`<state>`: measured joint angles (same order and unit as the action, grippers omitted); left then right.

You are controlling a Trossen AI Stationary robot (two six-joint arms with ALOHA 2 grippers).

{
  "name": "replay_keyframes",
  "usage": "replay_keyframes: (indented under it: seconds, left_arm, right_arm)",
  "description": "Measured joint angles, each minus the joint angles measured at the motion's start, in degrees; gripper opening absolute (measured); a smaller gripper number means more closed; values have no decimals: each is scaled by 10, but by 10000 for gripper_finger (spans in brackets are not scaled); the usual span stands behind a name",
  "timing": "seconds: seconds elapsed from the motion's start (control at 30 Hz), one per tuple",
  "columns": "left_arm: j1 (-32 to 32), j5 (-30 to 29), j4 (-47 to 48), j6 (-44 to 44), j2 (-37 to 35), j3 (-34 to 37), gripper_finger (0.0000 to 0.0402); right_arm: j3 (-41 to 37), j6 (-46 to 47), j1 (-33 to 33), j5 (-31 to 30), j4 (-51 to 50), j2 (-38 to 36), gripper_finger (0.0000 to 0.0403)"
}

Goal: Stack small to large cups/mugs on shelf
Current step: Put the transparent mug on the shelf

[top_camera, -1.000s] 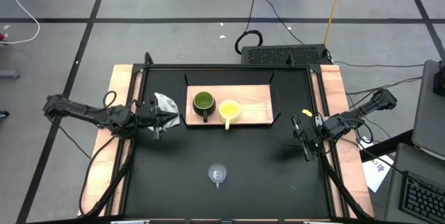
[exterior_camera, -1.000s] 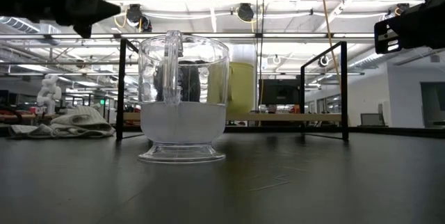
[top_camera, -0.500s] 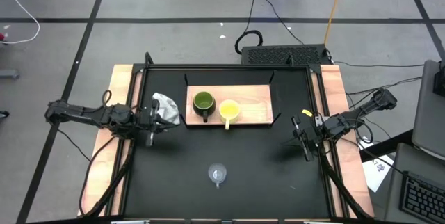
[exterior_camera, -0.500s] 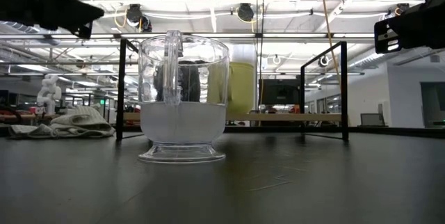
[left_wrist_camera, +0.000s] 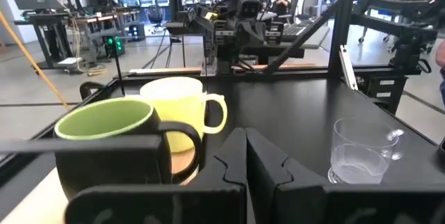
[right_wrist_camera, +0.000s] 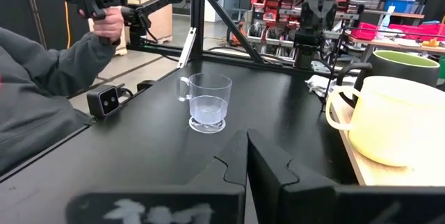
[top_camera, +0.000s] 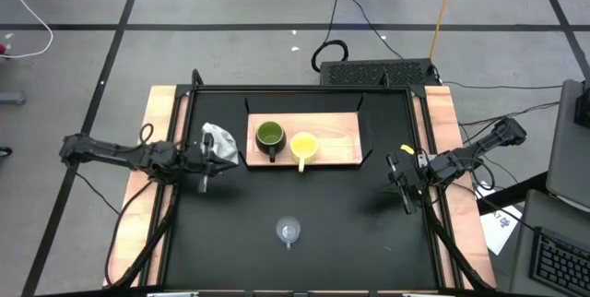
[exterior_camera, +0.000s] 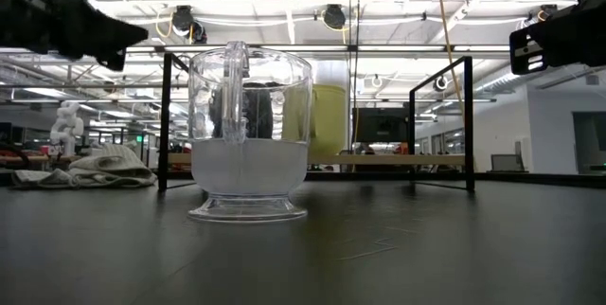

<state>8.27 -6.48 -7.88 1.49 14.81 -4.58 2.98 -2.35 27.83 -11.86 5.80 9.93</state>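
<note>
An olive-green mug [top_camera: 268, 135] and a yellow mug [top_camera: 304, 146] stand upright side by side on the left half of the light-wood shelf board [top_camera: 341, 140] at the table's far middle. The clear glass cup [top_camera: 289, 231] stands upright on the black table near the front, big in the low view [exterior_camera: 248, 134]. My left gripper [top_camera: 210, 160] hovers shut and empty left of the board, pointing at the mugs [left_wrist_camera: 104, 123]. My right gripper [top_camera: 394, 175] hovers shut and empty at the table's right side, right of the board.
A grey-white cloth wad [top_camera: 219, 140] lies just left of the board, close to my left gripper. A dark metal frame [exterior_camera: 165, 120] rises around the table's far part. A person's sleeve and hand [right_wrist_camera: 83, 50] show beyond the table's near edge.
My left gripper has drawn back from the cloth wad toward the table's left edge and a little toward the near edge, staying shut. The mugs, the glass cup and my right arm have kept still.
</note>
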Motion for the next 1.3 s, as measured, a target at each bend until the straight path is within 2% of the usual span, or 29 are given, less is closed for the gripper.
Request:
replay_keyframes:
  seconds: [0.1,0.57,0.8,1.07,1.3]
  left_arm:
    - [0,0,-31,-3,0,23,0]
    - [0,0,-23,-35,1,38,8]
    - [0,-1,-9,-35,2,38,14]
    - [0,-1,-9,-18,2,38,2]
    - [0,-1,-9,-18,2,38,24]
  right_arm:
    - [0,-4,0,0,0,0,0]
    - [0,-30,0,0,1,0,0]
    - [0,-57,0,0,60,13,0]
    - [6,-58,0,1,160,82,0]
    - [58,-42,0,2,192,187,0]
